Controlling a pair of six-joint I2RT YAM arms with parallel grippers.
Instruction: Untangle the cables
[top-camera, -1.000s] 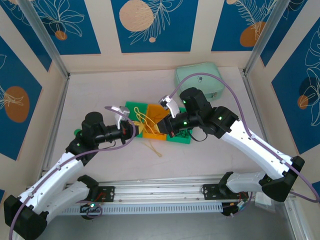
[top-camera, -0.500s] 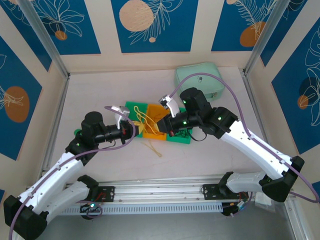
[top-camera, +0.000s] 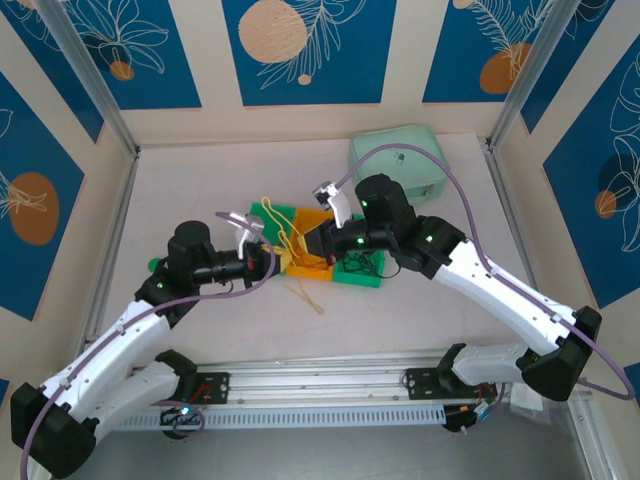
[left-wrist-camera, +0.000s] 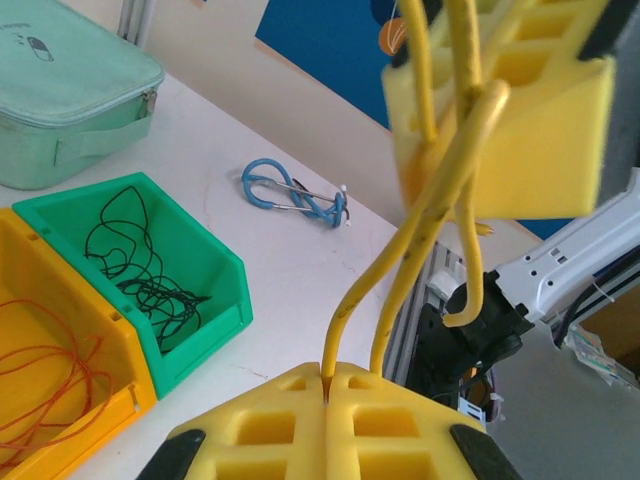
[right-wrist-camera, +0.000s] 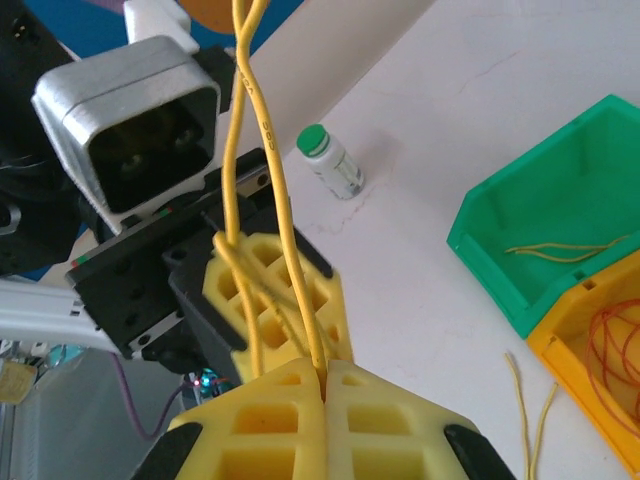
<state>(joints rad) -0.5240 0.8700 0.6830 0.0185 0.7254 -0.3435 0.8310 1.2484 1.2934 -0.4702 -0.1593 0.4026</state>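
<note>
Above the middle of the counter (top-camera: 200, 180), the two arms meet over a row of sorting bins with one yellow cable (top-camera: 283, 230) held between them. The left gripper (left-wrist-camera: 330, 375) has its jaws pressed together on two runs of that cable, and the right gripper (right-wrist-camera: 323, 370) is likewise clamped on two runs, just beside the other. Holding the same loop at two close spots lets the arms pull against each other, so a crossing or twist can probably be worked out in the air rather than dragged through the other strands. The cable stands up in a tall loop on the far side of the left gripper. Sorting looks well along: black cables (left-wrist-camera: 140, 260) lie in the green bin (left-wrist-camera: 215, 310), orange cables (left-wrist-camera: 50, 390) in the orange bin (left-wrist-camera: 110, 415) beside it, and pale strands (right-wrist-camera: 560, 250) in a second green bin (right-wrist-camera: 500, 270). Two more pale strands (top-camera: 305, 293) lie loose on the counter, nearer the arm bases.
</note>
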